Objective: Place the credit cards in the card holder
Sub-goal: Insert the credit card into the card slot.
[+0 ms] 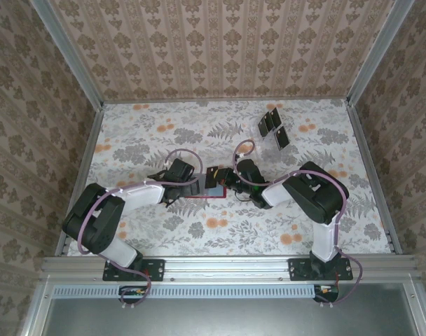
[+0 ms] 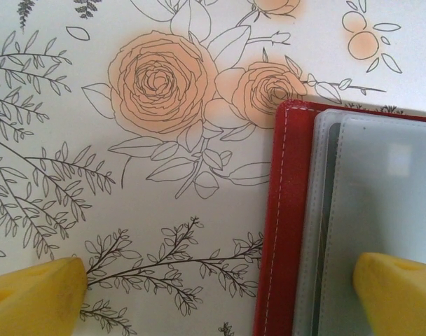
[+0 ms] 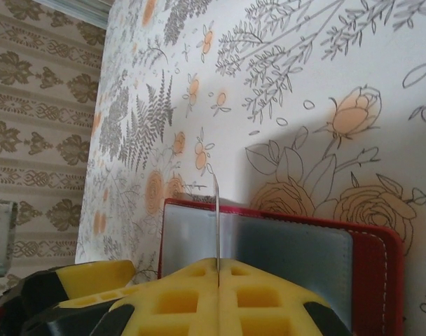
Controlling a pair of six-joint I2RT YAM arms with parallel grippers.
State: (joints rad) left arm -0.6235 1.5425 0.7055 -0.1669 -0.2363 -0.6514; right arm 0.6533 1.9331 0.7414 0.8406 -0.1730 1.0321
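Right gripper (image 3: pixel 218 280) clenched on credit card (image 3: pixel 216 210), edge-on over open card holder (image 3: pixel 370 241); left gripper (image 2: pixel 213 297) released, straddling red edge, bare table (image 2: pixel 150 224) beside; card's lower part hidden in grip

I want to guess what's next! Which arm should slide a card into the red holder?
Right, I think. The right gripper is shut on a card, edge-on above the open card holder. The left gripper is open, holding no card, one finger over the holder.
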